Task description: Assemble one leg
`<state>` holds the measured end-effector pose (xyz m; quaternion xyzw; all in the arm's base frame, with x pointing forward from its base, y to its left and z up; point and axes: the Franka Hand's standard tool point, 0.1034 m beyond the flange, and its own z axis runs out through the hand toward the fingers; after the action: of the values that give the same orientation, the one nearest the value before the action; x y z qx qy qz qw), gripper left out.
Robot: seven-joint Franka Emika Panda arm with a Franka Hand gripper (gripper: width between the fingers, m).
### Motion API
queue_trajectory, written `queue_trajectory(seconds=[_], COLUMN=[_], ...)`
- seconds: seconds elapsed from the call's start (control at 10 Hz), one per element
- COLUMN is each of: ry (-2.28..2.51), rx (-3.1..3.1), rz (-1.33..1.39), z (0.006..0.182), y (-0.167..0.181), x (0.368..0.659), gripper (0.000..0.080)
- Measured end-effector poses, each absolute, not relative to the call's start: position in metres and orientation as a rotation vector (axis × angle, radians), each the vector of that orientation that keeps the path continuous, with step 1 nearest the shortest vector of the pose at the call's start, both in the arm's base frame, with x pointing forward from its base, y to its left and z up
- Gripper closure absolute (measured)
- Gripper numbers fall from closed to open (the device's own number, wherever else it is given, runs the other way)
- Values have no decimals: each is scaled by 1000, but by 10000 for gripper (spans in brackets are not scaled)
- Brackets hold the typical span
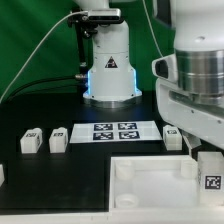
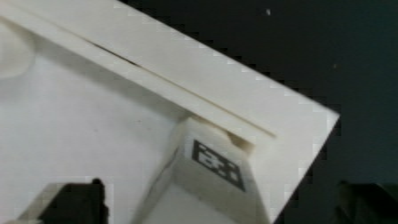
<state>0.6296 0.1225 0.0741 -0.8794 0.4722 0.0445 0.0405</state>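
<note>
One leg [image 1: 211,171], a small white block with a black-and-white tag, stands on the near corner of the white panel [image 1: 150,182] at the exterior view's right. My gripper [image 1: 208,150] is right above it. In the wrist view the same leg [image 2: 214,172] rises from the panel's corner [image 2: 107,120] between my two dark fingers [image 2: 71,203]. My gripper [image 2: 214,205] is open, and white panel shows between the finger and the leg. Three more legs lie on the black table: two at the left [image 1: 31,141] [image 1: 58,138] and one at the right [image 1: 172,137].
The marker board [image 1: 115,131] lies flat behind the panel, between the loose legs. The robot's base [image 1: 110,70] stands at the back centre. The arm's white body [image 1: 195,70] fills the exterior view's right. A round socket [image 1: 124,170] shows at the panel's far left corner.
</note>
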Motion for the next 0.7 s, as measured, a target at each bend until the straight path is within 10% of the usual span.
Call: queue_trajectory(seconds=[0.7], ry=[-130], rx=[-3089], rz=[25], z=[73], y=[106], x=[634], gripper=[150])
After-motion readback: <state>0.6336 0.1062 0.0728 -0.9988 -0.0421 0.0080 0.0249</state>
